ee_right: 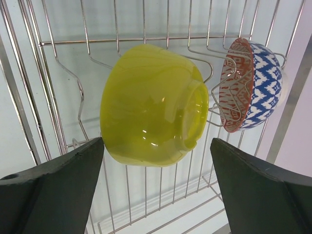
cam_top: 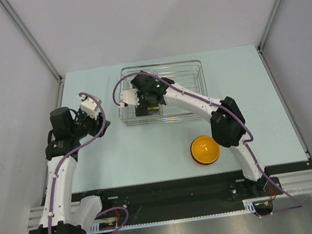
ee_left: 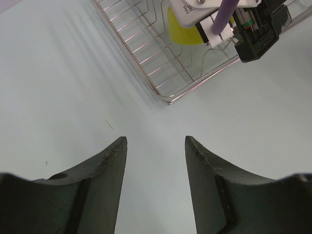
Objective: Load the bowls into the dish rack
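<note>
The silver wire dish rack [cam_top: 187, 72] stands at the back middle of the table. A lime-yellow bowl [ee_right: 151, 105] rests on its side between the rack's wires [ee_right: 146, 39]. Beside it a red and blue zigzag bowl [ee_right: 251, 85] stands on edge in a divider. My right gripper [ee_right: 157, 141] hangs open over the lime bowl, with a finger wide of it on either side. An orange bowl [cam_top: 205, 149] sits upright on the table near the right arm. My left gripper [ee_left: 156, 139] is open and empty above bare table, left of the rack [ee_left: 161, 73].
The right arm [cam_top: 201, 105] stretches across the rack's front edge. The rack's near corner [ee_left: 168, 100] lies just ahead of the left gripper. White walls close in the table on the left, the right and the back.
</note>
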Motion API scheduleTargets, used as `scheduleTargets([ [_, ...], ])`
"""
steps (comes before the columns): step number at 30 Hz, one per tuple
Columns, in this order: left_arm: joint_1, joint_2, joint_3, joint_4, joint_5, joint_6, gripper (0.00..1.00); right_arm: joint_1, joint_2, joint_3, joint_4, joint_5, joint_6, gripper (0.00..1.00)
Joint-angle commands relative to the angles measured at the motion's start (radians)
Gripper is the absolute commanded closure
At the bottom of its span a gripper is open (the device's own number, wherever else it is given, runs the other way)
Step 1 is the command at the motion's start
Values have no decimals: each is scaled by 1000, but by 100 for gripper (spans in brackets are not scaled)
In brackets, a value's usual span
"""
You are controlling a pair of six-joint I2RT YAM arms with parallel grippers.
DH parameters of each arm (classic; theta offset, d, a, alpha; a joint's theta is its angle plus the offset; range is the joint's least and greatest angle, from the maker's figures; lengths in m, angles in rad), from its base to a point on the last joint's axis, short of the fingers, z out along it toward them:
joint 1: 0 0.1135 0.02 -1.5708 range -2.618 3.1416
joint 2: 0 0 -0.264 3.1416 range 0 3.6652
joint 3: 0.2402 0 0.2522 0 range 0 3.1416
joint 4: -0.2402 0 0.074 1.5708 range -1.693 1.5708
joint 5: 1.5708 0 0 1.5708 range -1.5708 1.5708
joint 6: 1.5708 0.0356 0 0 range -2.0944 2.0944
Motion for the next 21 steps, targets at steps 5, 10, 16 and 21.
scheduleTargets([
  [5,11,-18,21,1,38,29,42,-28,-153,44,-20,-8,39,3],
  [10,11,-14,51,-14,86,46,28,-91,-269,6,-42,-82,151,2],
  [16,1,31,125,-68,194,80,0,-251,-508,-181,-47,-329,366,1],
  [21,-168,99,164,-112,126,127,0,-387,-728,-579,1,-377,452,1],
])
